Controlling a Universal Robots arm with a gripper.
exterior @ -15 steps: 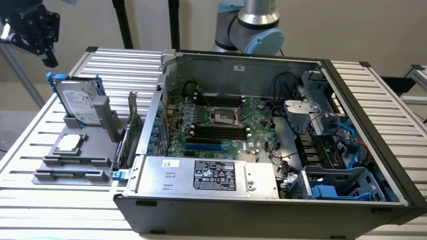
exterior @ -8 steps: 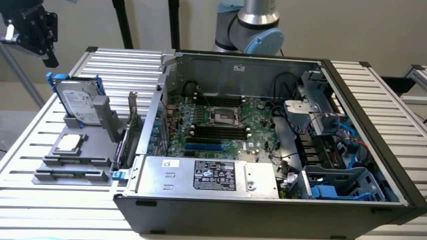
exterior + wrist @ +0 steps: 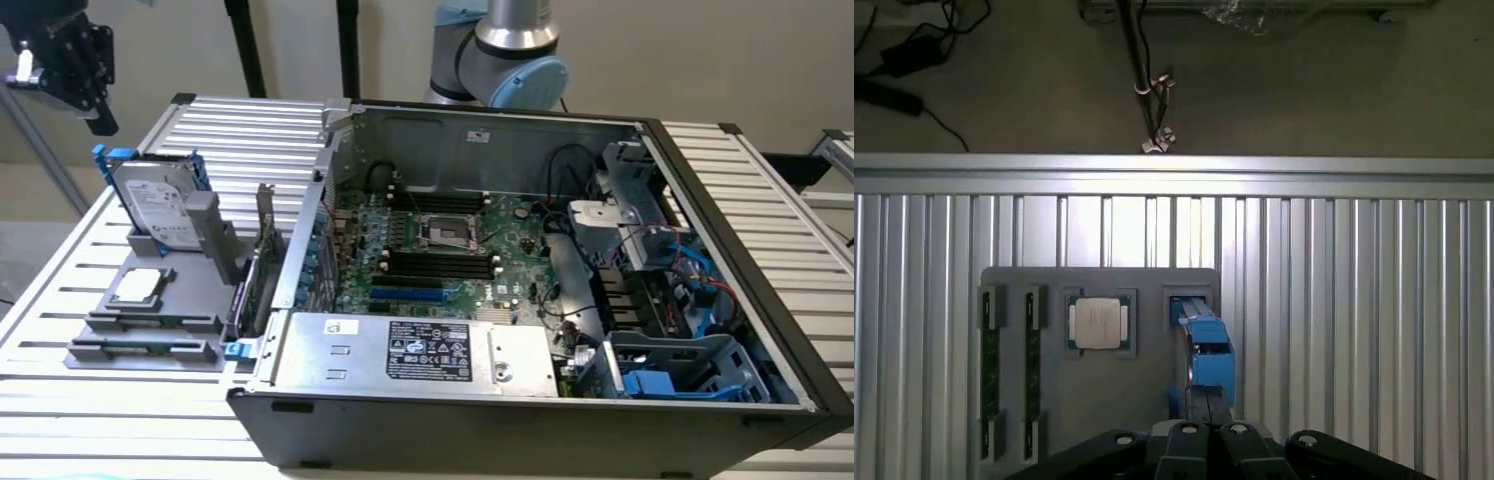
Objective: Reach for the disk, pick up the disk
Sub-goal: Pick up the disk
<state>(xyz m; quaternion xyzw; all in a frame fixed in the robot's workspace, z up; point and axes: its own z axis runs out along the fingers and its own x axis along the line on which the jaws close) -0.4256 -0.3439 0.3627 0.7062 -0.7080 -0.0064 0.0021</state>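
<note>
The disk is stood on edge in a slot of the grey holder, its white label and blue rails exposed, at the holder's far end from the exterior camera. The gripper is held just above the disk, close to its top edge and pointed down at it; whether it is released or clenched cannot be told. A square CPU chip is seated in the holder just beside the disk. The holder is set on a slatted table, with an opened computer case near it on the exterior view's right.
</note>
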